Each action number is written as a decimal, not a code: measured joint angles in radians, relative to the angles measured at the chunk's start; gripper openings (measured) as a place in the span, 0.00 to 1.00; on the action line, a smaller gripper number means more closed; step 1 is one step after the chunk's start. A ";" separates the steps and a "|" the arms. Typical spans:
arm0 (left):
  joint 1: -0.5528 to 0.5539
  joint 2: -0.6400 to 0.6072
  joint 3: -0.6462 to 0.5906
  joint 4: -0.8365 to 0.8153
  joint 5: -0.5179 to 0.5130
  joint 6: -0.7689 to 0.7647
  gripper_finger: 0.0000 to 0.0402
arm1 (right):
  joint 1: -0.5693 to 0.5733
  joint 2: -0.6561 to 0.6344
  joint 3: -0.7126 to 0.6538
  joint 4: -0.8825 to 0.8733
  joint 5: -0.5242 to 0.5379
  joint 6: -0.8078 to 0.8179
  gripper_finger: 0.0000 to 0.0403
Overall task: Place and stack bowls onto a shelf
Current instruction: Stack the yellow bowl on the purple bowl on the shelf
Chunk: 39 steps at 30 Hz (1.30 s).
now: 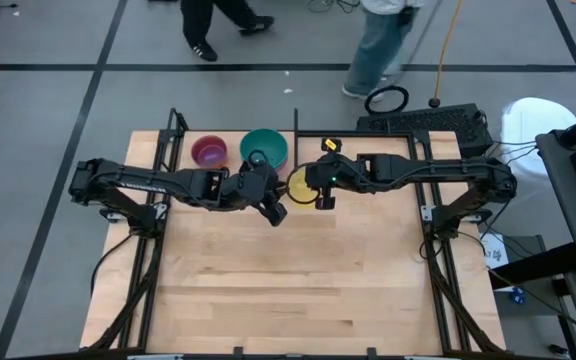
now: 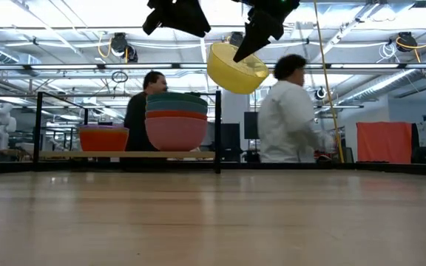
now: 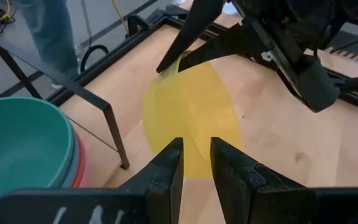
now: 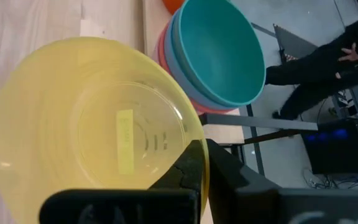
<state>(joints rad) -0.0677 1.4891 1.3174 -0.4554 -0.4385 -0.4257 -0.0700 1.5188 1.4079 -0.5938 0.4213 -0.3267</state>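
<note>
**Yellow bowl held aloft by right hand beside the shelf stacks**

Yellow bowl (image 2: 237,69) hangs tilted in the air, well above the desk (image 1: 298,280), just beside the shelf's end post. Right hand (image 1: 320,192) pinches its rim, fingers clamped together on the bowl's edge; the right wrist view shows the rim caught between the two dark fingers (image 4: 194,163). Right arm reaches in from the right side of the desk, stretched toward the middle, wrist angled down to the bowl.

Left hand (image 1: 274,211) hovers just beside the yellow bowl, not touching it, fingers slightly apart with a narrow gap and nothing between them. In its wrist view the fingers (image 3: 169,171) point at the yellow bowl from close by. Left arm comes from the left side, extended across the shelf's front edge toward the centre.

Shelf (image 2: 124,155) stands at the desk's far edge, black rod frame around it. On it, a stack with the teal bowl (image 1: 264,148) on top; low view shows red and pink bowls under it. Beside that stack, a second one with the purple bowl (image 1: 209,152) on top, orange bowl (image 2: 103,138) below.

Beyond the desk: two people (image 2: 287,111) in the room, a black keyboard (image 1: 423,128) on the floor.
</note>
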 joint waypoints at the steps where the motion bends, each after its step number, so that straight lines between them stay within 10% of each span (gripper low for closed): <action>1: 0.000 0.000 0.000 -0.001 0.000 -0.001 0.21 | 0.000 0.000 -0.004 0.000 0.000 0.000 0.00; 39: 0.028 0.017 0.000 -0.021 -0.030 0.099 0.21 | -0.001 0.000 -0.013 0.076 -0.004 -0.031 0.00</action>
<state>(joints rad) -0.0394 1.5059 1.3178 -0.4765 -0.4682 -0.3272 -0.0708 1.5192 1.3949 -0.5179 0.4170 -0.3573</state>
